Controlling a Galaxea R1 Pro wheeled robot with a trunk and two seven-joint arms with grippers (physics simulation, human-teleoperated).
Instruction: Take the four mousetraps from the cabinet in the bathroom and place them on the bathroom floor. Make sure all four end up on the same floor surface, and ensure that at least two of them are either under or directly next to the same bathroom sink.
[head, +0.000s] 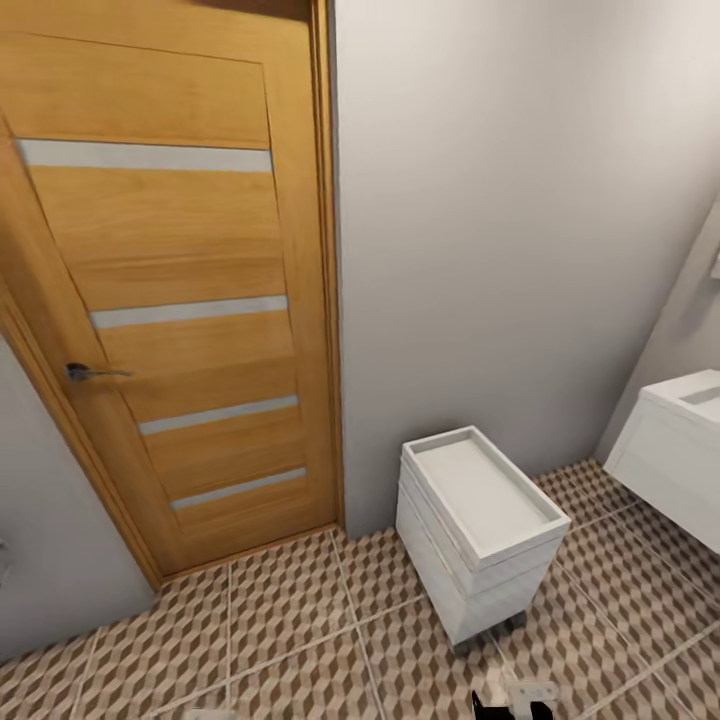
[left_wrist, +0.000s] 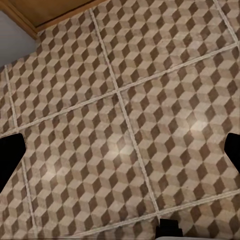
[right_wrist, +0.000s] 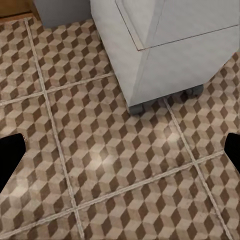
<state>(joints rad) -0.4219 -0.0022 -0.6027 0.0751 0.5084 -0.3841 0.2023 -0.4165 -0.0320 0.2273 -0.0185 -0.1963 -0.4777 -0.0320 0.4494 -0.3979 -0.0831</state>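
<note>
The bathroom floor (head: 300, 620) of brown-and-beige cube tiles spreads below me. At the right edge of the head view stands the white sink (head: 695, 395) on its boxy vanity (head: 665, 470). My left gripper (left_wrist: 121, 157) hangs open over bare tiles (left_wrist: 150, 100), its black fingertips (left_wrist: 10, 160) far apart and nothing between them. My right gripper (right_wrist: 121, 154) is open too, over the floor (right_wrist: 110, 150) just beside a white wheeled drawer unit (right_wrist: 165, 45). The mousetraps and the cabinet are out of view.
A closed orange-brown wooden door (head: 170, 300) with a metal handle (head: 90, 372) fills the left. The white wheeled drawer unit (head: 480, 540) stands against the grey wall (head: 500, 250), between the door and the vanity. Open tiles lie in front of the door.
</note>
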